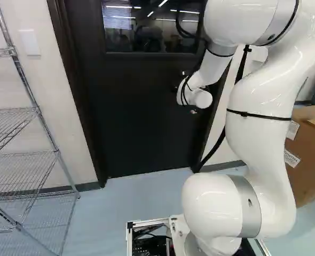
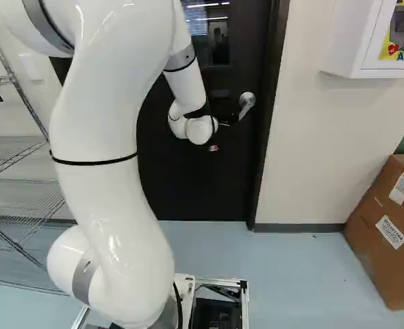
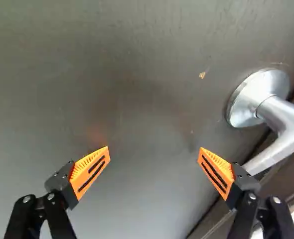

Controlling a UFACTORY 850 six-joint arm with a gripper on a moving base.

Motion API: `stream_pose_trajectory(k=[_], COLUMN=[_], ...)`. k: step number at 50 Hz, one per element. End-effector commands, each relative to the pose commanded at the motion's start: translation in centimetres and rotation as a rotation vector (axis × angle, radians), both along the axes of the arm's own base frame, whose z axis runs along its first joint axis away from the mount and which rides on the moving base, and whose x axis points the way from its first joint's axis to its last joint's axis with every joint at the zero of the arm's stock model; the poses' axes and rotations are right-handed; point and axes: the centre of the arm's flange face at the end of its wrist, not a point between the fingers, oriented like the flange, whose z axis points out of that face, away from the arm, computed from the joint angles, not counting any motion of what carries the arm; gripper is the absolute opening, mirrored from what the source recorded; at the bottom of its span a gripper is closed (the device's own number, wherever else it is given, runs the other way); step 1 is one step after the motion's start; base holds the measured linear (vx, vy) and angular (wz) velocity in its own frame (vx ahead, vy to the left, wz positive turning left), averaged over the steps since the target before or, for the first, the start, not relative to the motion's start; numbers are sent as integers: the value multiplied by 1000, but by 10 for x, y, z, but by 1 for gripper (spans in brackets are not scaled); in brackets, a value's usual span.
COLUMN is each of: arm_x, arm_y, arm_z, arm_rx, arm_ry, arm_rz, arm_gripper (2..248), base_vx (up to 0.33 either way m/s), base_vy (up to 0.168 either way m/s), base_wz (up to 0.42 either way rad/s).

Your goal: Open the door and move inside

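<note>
The handle (image 2: 247,101) sits above and right of centre in the right base view, on the closed door (image 1: 141,112). Beside it the claw (image 3: 154,149) gapes wide, holding nothing; pushed forward off-line, it'd likely jab the door.

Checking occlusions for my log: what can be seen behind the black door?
The door hides whatever lies behind its solid part. Its window shows slatted blinds, bright light strips and dim shapes, possibly reflections rather than things beyond.
</note>
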Motion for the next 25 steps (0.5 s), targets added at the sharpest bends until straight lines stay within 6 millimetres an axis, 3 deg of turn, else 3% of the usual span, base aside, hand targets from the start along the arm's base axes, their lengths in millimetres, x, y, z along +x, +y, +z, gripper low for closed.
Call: stream_pose_trajectory(k=[25], arm_x=[28], arm_y=[0], arm_z=[-31], arm_rx=[8], arm_ry=[35], arm_rz=[11], arm_gripper=[247], base_vx=[0], base_vy=[0], base_wz=[0])
